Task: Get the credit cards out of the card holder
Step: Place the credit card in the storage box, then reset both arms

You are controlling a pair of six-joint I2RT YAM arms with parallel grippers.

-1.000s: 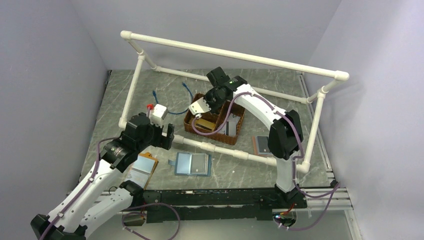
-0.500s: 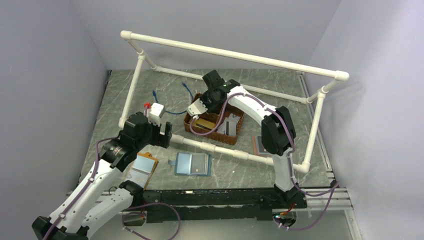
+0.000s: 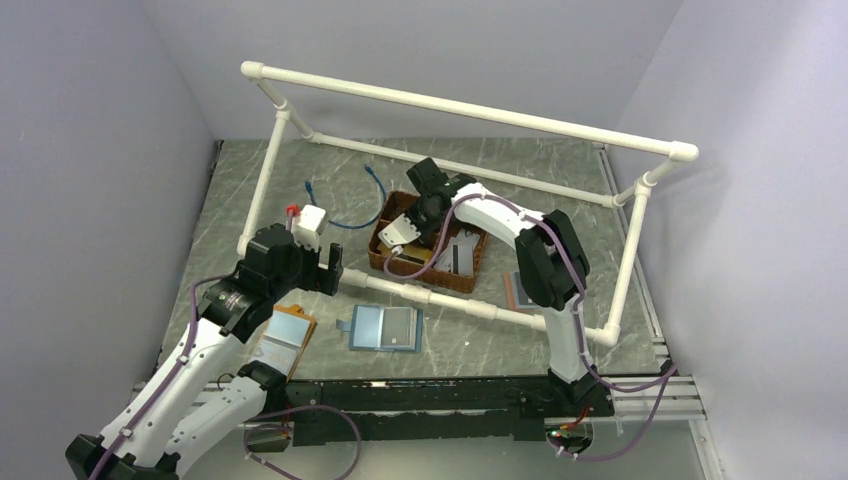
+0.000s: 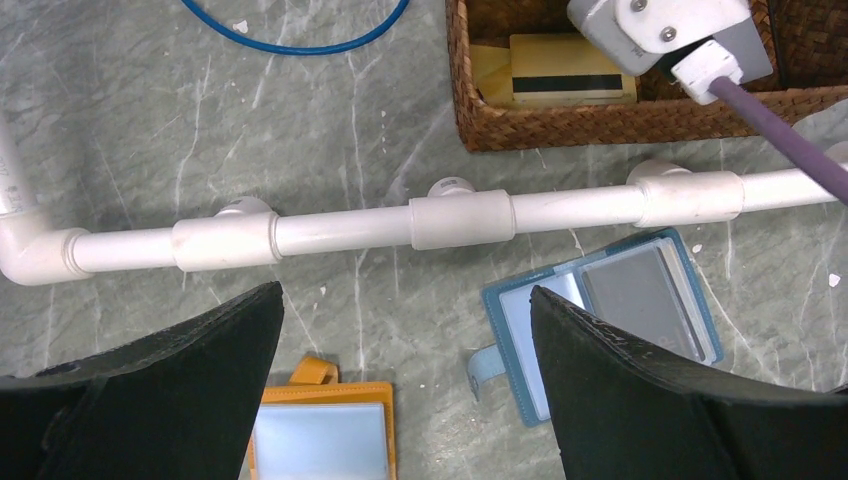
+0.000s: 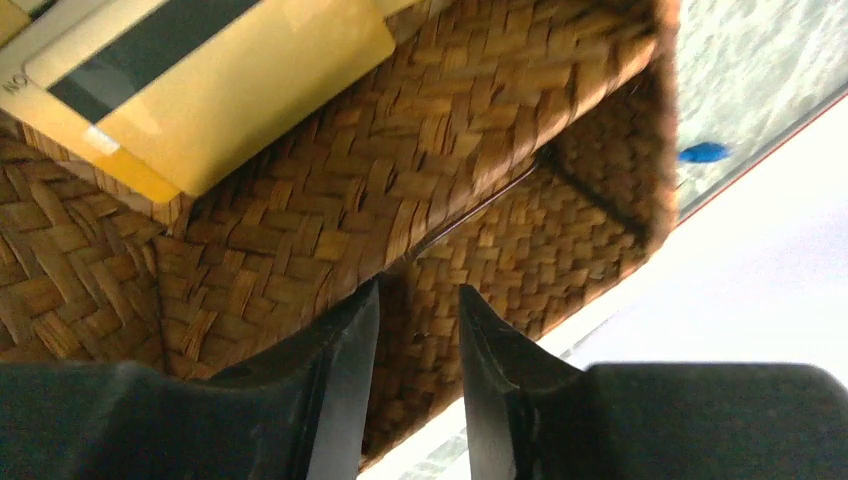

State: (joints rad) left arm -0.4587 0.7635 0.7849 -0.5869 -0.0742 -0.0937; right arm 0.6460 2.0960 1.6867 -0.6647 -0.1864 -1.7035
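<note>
right jaws: barely parted, empty, tips inside drop-off basket | left jaws: spread wide, card holder beside one tip, likely next reach

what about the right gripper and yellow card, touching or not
Apart: the right wrist view shows bare wicker basket between the right gripper and the yellow card.
</note>
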